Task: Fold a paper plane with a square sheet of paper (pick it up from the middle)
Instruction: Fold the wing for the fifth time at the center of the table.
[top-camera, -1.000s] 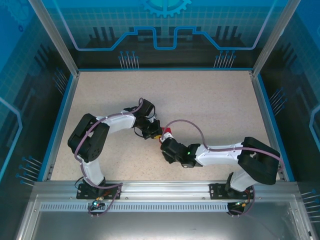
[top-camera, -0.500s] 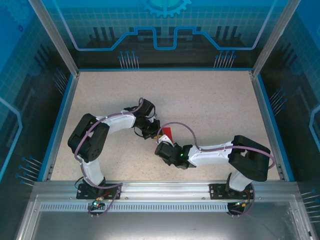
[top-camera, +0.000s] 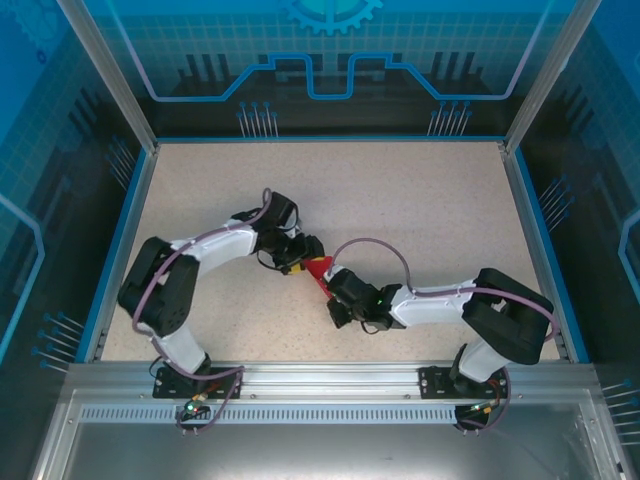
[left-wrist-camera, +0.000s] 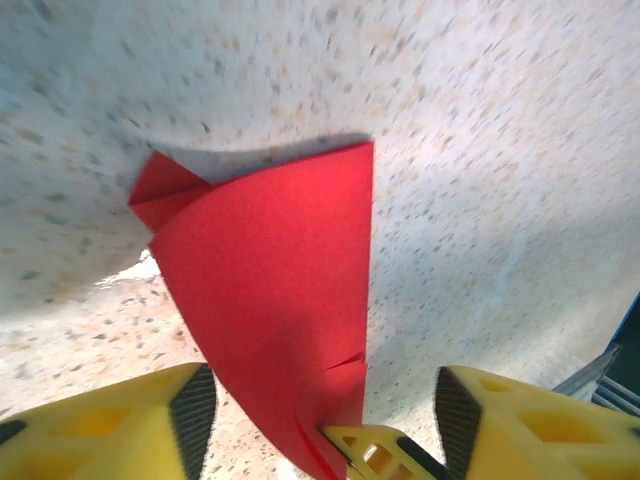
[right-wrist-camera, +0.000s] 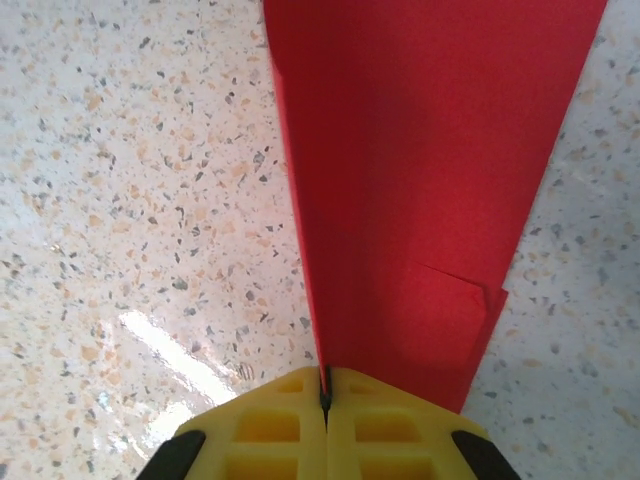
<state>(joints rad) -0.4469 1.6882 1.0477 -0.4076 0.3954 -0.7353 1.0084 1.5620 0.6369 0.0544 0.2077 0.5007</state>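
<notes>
In the last second your left claw (left-wrist-camera: 318, 415) has opened and drawn back from the right one, so the folded red paper (top-camera: 318, 268) now stands between its spread fingers, near the middle of the surface (top-camera: 420, 200). Your right claw (right-wrist-camera: 325, 400) is pinching the paper's edge, so I judge that a handover or a crease is near. The paper is in no container.

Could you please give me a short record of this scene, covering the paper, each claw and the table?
paper: red paper, folded into overlapping layers with a pointed corner, near the table's middle
left claw: left claw open, one finger on either side of the paper's near end
right claw: right claw shut on the paper's edge
claw spacing: the two claws sit close together around the paper in the top view
table: table, speckled beige surface
task stage: some folds made; no finished plane shape yet
</notes>
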